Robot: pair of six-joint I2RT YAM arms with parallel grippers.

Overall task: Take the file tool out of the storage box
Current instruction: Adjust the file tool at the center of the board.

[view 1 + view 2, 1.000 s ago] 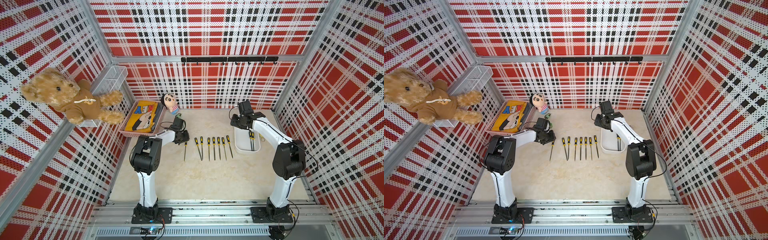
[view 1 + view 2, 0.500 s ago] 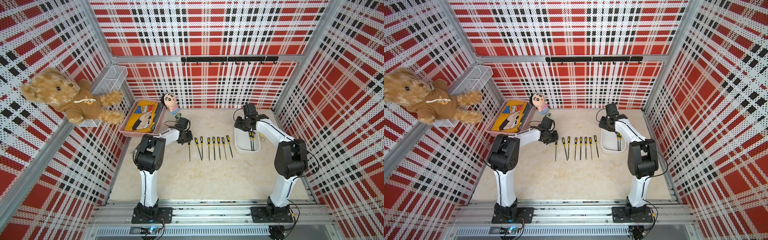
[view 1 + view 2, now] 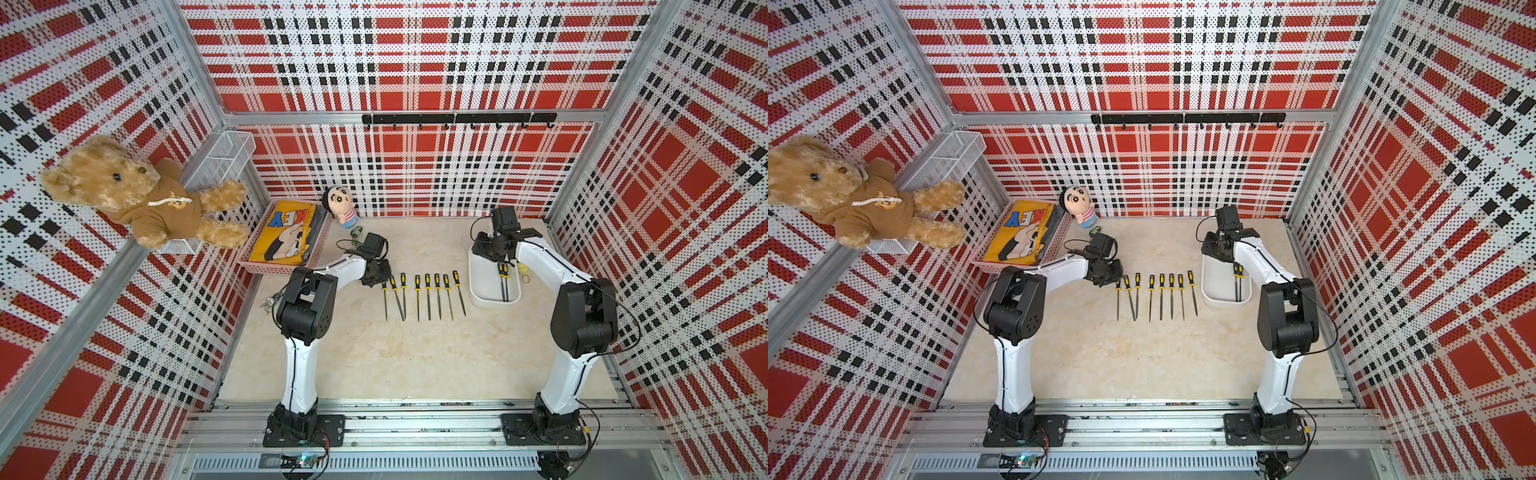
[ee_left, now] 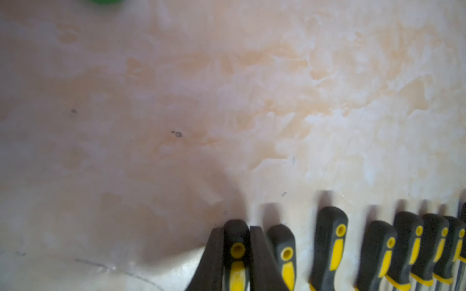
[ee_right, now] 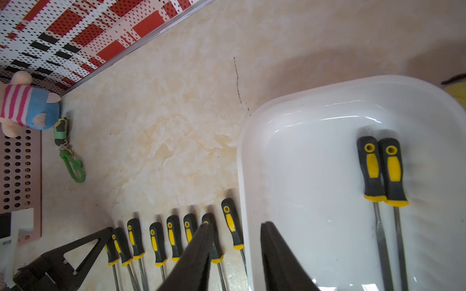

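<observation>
Left claw [image 4: 236, 230] is clamped on the leftmost file [image 4: 237, 254] of the desk [image 4: 227, 100] row. Right claw [image 5: 237, 225], jaws apart, hovers over the storage box [image 5: 315, 100] at its left rim. Two file tools [image 5: 372, 171] lie touching inside. Next I shift right and pinch one handle only.

Item: yellow printed cloth [image 3: 286, 241], folded in the pink perforated basket [image 3: 272, 270], far left of the table. Lettering: large capitals "KEY" in blue and red at the cloth's far end, upside down in both top views. Nothing else legible.
</observation>
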